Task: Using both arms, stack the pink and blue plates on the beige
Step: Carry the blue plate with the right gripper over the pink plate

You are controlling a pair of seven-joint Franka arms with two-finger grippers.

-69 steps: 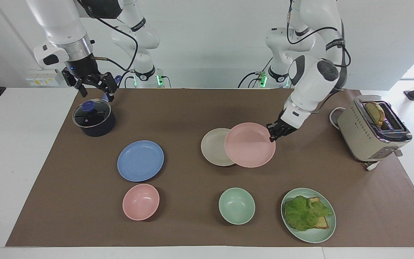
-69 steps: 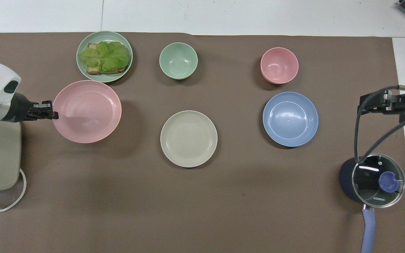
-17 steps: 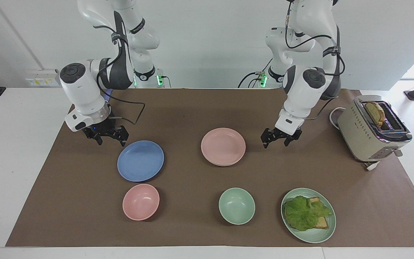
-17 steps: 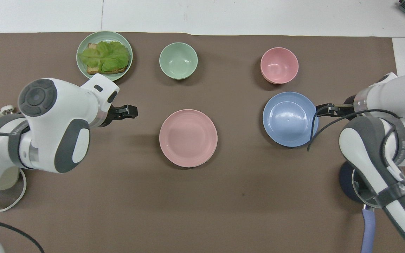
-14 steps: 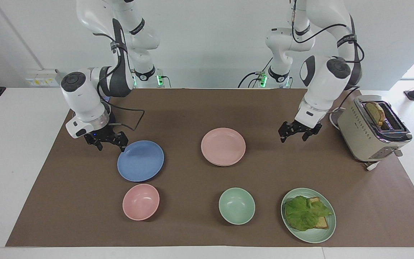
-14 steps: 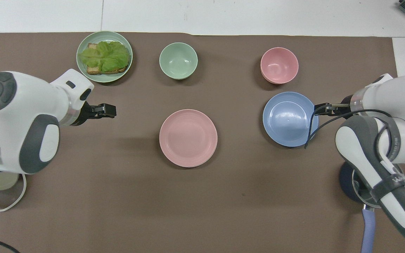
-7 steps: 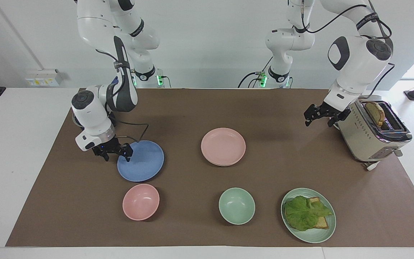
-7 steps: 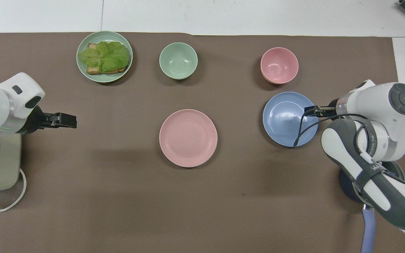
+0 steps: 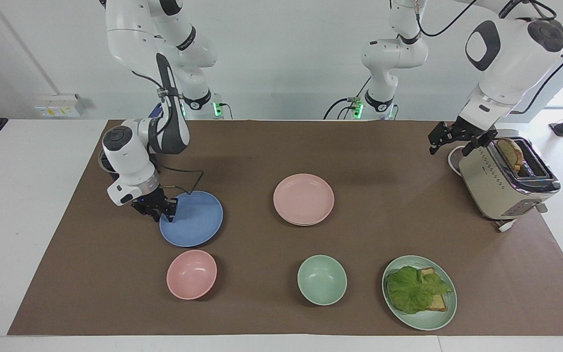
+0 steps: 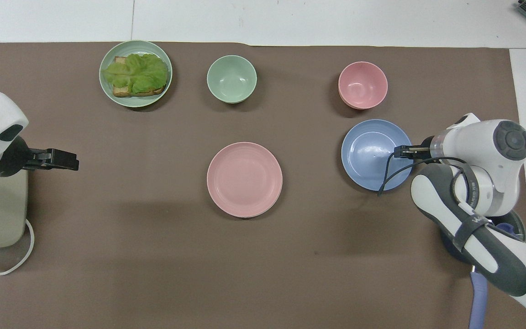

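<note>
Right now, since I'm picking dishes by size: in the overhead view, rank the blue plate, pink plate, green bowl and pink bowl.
1. pink plate and blue plate: look alike in size.
2. green bowl and pink bowl: also alike, clearly smaller than the plates.

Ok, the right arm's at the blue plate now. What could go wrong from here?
1. The right gripper is at only one edge of the blue plate, at its rim. Lifted from there, the plate may droop or slip.
2. A drooping plate could clip the pink bowl close beside it.
3. The pink plate sits squarely on the beige plate. An off-centre drop could shift that stack.
</note>
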